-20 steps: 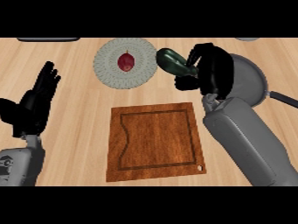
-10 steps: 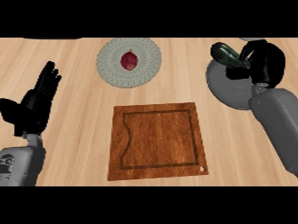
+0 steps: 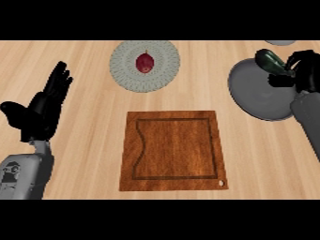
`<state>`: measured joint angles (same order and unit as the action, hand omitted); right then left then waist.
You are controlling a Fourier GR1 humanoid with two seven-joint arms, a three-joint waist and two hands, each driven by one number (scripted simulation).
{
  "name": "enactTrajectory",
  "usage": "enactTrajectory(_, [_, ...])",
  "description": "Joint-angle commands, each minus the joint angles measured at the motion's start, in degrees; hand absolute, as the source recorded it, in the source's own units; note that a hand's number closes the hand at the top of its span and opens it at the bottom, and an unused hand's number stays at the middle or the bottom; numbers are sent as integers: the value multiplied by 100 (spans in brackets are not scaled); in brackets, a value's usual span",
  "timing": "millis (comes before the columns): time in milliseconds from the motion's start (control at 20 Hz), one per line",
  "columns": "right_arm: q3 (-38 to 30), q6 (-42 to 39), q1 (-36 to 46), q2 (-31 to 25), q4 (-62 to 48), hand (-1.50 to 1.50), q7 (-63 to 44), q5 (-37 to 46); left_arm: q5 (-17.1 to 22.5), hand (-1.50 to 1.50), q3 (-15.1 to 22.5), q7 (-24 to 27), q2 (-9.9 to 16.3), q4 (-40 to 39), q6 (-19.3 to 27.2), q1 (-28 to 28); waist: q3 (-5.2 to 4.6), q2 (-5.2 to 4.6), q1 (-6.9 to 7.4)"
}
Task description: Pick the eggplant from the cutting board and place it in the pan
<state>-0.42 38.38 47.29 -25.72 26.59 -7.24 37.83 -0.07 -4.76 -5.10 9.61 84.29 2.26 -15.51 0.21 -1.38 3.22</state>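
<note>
Right hand (image 3: 306,74) curled round eggplant (image 3: 271,61) over pan (image 3: 259,91) near right edge, board (image 3: 174,150) bare in middle, left hand (image 3: 43,105) open at left.

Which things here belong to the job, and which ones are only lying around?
Job: eggplant, held by the right hand over the pan; cutting board.
Lying about: plate with a red fruit; left hand, resting open.

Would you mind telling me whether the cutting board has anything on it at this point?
Empty. The cutting board shows only bare wood; the eggplant is in the right hand over the pan.
</note>
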Motion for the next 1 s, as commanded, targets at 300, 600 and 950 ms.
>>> enactTrajectory(300, [-1127,-1597,1,12,-1019,-150,1356,-1362,-100,0,138,157,-156,-12,70,-20,31,-99,106])
enactTrajectory(600, [-1405,-1627,82,-57,-1418,-150,2130,-1505,-33,0,77,-23,-91,19,28,-157,19,-66,131])
enactTrajectory(950, [-2335,-1402,-188,83,-917,-150,3489,-2459,22,0,-105,-7,79,-6,-41,101,-1,68,-145])
